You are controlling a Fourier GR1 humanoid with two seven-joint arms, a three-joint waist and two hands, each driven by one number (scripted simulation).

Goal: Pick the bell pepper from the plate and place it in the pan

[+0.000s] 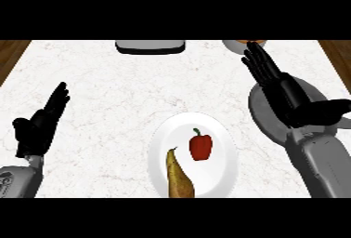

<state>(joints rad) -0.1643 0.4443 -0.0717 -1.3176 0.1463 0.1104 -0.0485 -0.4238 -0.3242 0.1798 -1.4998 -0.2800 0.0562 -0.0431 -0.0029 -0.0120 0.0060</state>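
I am at the very start of this job: the red bell pepper [200, 146] lies on the white plate [159, 139] near my side of the marble counter [103, 93], and neither hand touches it. Beside it on the same plate, just to its left and nearer me, lies a long yellow-brown piece of produce [179, 179], perhaps a pear, though I cannot tell from this angle. My right hand [291, 100] is wide, fingers straight and pointing away from me, holding nothing; it hangs over the grey pan [257, 111], which sits just right of the plate and is partly hidden under my forearm. My left hand [37, 130] rests open at the left edge, fingers up, well apart from everything. The step in hand is the reach, as I judge it. Next I need to bring the right hand back and to the left, down over the pepper, and close round its body without nudging the yellow neighbour. The carry to the pan should then be short, since the pan lies close by.
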